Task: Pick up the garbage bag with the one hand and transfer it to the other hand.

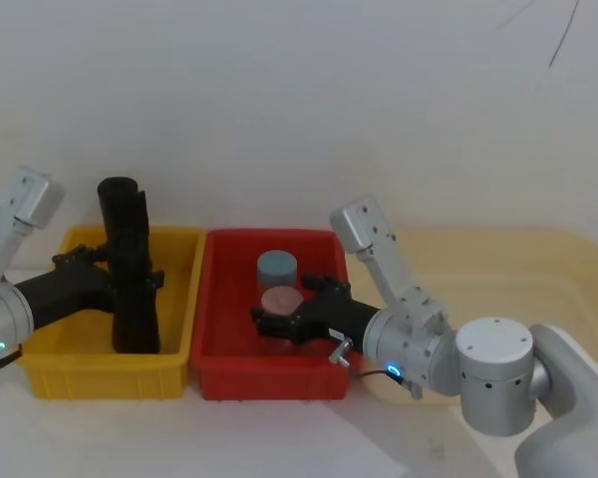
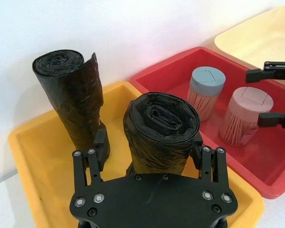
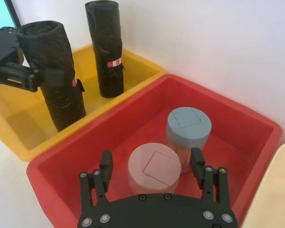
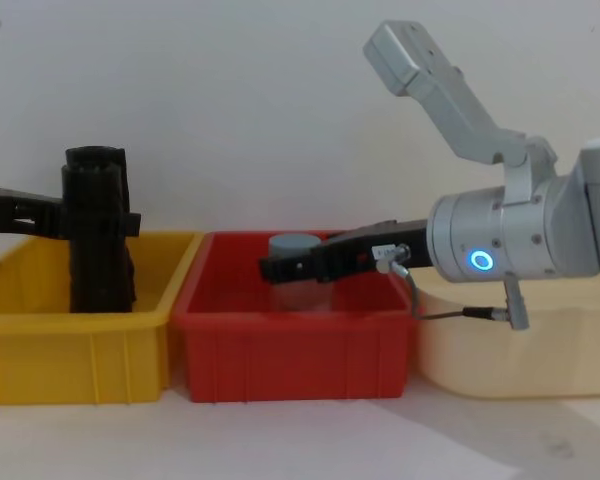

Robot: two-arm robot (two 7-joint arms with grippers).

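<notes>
While right gripper (image 3: 151, 159) jaws stand apart, left gripper (image 2: 149, 145) jaws stand open around garbage bag (image 2: 161, 118).

Yellow bin (image 1: 110, 374), red bin (image 1: 269, 379) — blue-lidded jar (image 1: 276, 265), pink-lidded jar (image 1: 280, 300) inside — cream tray (image 1: 498, 269) beside it

Table (image 1: 279, 438), yellow bin (image 1: 110, 378), red bin (image 1: 269, 383), cream tray (image 1: 498, 259)

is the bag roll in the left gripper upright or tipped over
Upright, or nearly: the garbage bag is on end in the yellow bin, its top facing up, with the left gripper open around its side.
</notes>
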